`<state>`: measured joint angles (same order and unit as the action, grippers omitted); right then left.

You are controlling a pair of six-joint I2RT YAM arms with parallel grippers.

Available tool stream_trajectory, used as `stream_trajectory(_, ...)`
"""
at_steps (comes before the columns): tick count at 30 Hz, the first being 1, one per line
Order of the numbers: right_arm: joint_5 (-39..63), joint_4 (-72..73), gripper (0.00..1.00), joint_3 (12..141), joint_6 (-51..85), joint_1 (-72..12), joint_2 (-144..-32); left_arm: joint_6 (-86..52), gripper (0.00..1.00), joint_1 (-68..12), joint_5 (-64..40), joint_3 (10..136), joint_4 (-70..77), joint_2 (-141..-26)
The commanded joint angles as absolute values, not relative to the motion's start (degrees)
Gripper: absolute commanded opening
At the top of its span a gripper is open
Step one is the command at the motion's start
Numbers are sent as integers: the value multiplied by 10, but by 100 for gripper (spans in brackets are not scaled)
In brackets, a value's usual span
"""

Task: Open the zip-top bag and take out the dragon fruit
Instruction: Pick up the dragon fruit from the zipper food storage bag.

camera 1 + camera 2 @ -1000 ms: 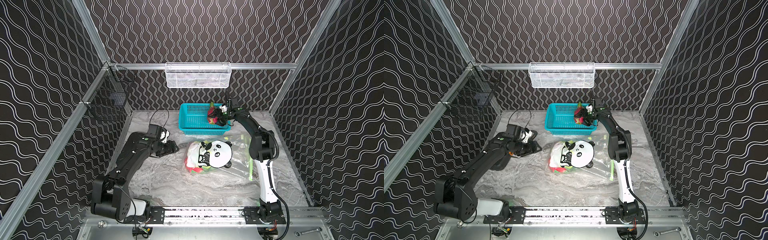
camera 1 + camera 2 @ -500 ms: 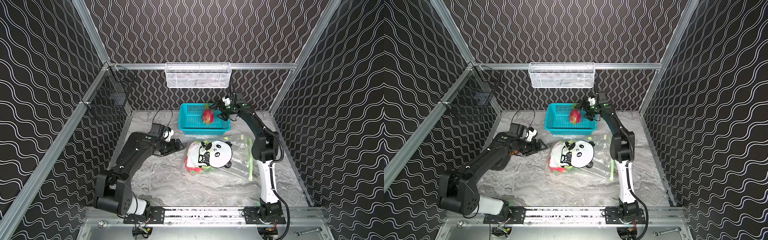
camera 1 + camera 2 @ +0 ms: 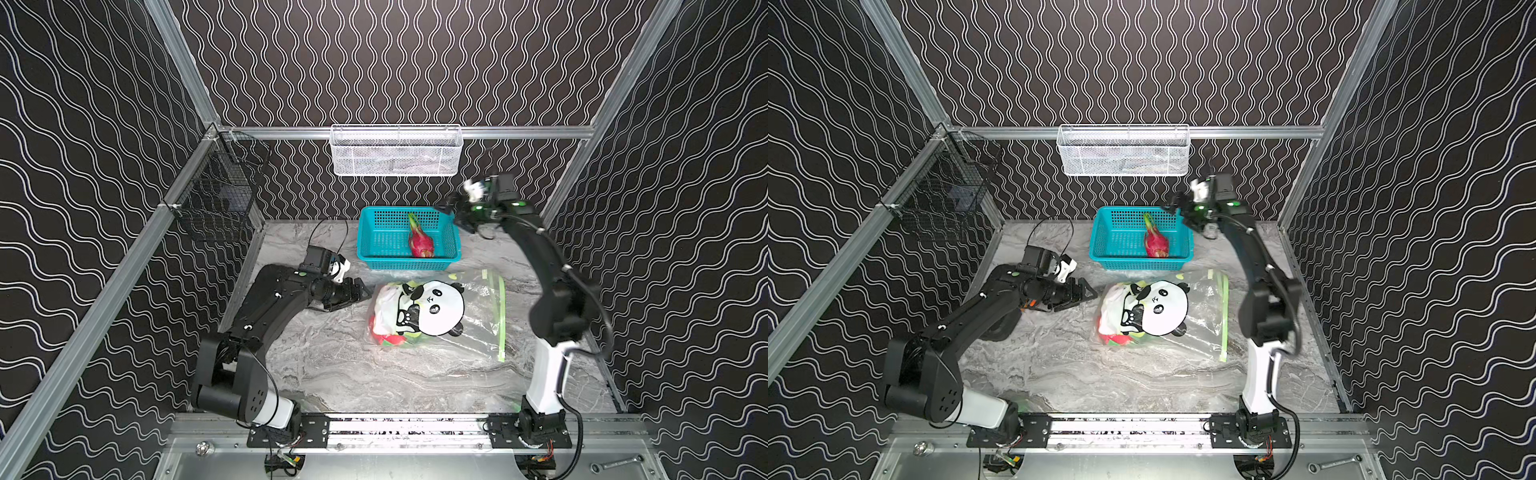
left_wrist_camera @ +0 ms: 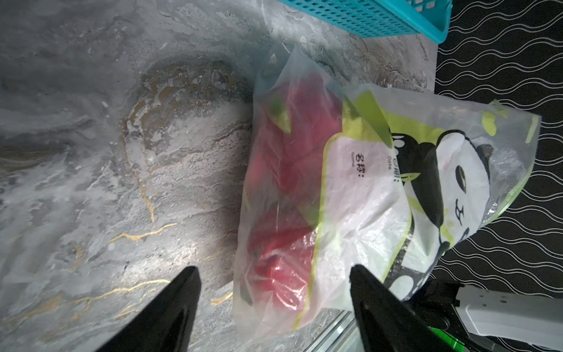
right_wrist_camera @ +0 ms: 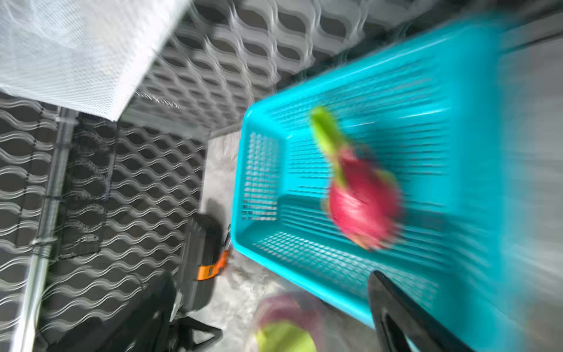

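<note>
One magenta-red, green-tufted dragon fruit point(image 3: 420, 245) lies in the teal perforated plastic basket point(image 3: 365, 254); the right tool point(image 3: 457, 217) hangs released over its far right corner. More red fruit point(image 3: 388, 337) sits in the clear panda-print zip-top bag point(image 3: 478, 328) (left tool point(image 3: 362, 291), splayed open, just left). Next, probably: reach in through its right-hand zip end.

— What carries it all?
— A grey marbled counter point(image 3: 332, 365), with thin gold veins in it.
— And what lies on it?
— A teal perforated basket point(image 3: 409, 265) stands near the back wall, about mid-width. Just in front of it lies the zip-top bag point(image 3: 473, 332), its lime-green zip strip on the right arm's side.
— Do they touch?
— I cannot tell.
</note>
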<state>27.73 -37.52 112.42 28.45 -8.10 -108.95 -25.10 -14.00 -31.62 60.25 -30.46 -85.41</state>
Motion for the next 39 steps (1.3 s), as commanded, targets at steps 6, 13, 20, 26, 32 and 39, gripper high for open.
stream_trajectory(6, 108, -507, 56, 764, 263, 48, -704, -232, 81, -142, -334, 611, -276, -881)
stream_trajectory(13, 174, -526, 32, 626, 274, 125, -599, -225, 81, -143, -327, 600, -273, -885)
stream_trajectory(20, 328, -437, 18, 527, 306, 127, -623, -222, 81, -143, -325, 578, -278, -866)
stream_trajectory(26, 443, -346, 14, 498, 315, 127, -674, -214, 81, -143, -322, 574, -284, -862)
stream_trajectory(32, 512, -303, 15, 485, 323, 125, -678, -214, 81, -143, -327, 572, -278, -875)
stream_trajectory(39, 557, -225, 29, 412, 378, 69, -702, -239, 81, -143, -369, 547, -236, -878)
